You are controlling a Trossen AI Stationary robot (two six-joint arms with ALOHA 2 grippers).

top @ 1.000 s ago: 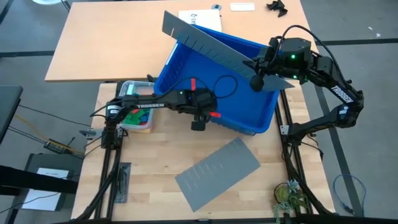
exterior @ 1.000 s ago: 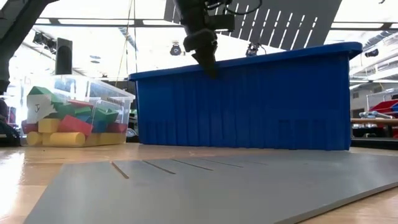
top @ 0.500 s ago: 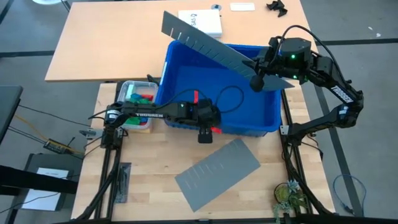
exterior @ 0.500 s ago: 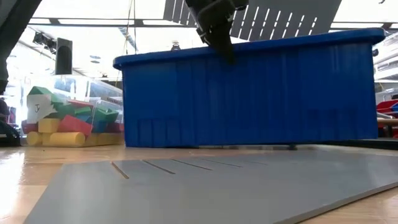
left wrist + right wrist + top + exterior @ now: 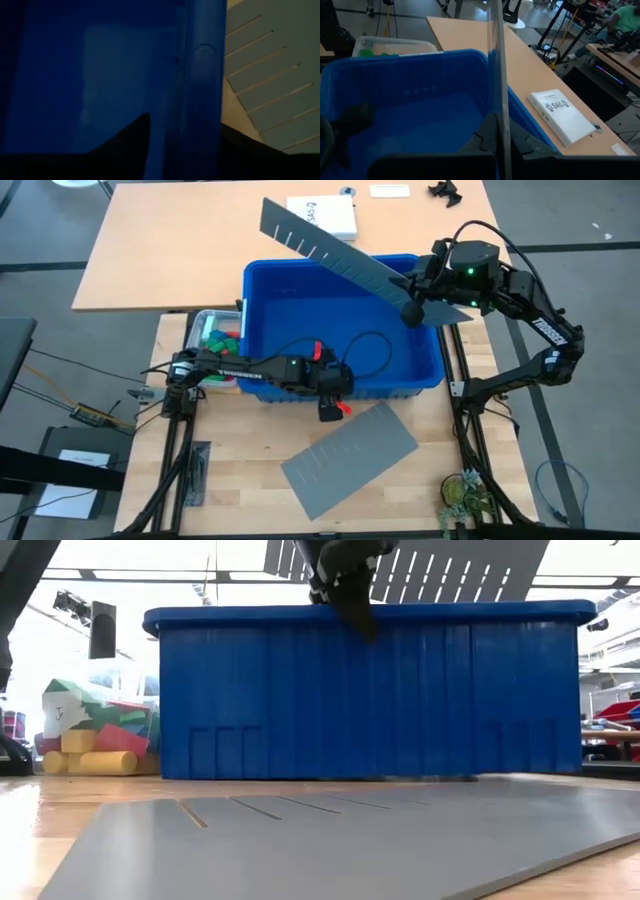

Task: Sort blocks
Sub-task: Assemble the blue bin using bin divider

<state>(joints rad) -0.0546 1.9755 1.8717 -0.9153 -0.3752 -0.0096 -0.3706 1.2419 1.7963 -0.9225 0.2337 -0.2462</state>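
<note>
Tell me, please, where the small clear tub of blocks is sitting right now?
In the high view the clear tub sits on the table's left side, right against the left wall of the blue bin, behind the left arm.

White letters "TROSSEN" run along the dark right arm [image 5: 548, 332]. The flat white box [image 5: 561, 116] on the tan tabletop bears dark print.

Both arms are dark, built of slim jointed links. The left arm [image 5: 240, 368] carries white lettering along its forearm, red tabs by the wrist and a looping black cable. The right arm [image 5: 530, 320] shows white TROSSEN lettering, a green light on its blocky wrist housing, and black cables arching overhead.
</note>
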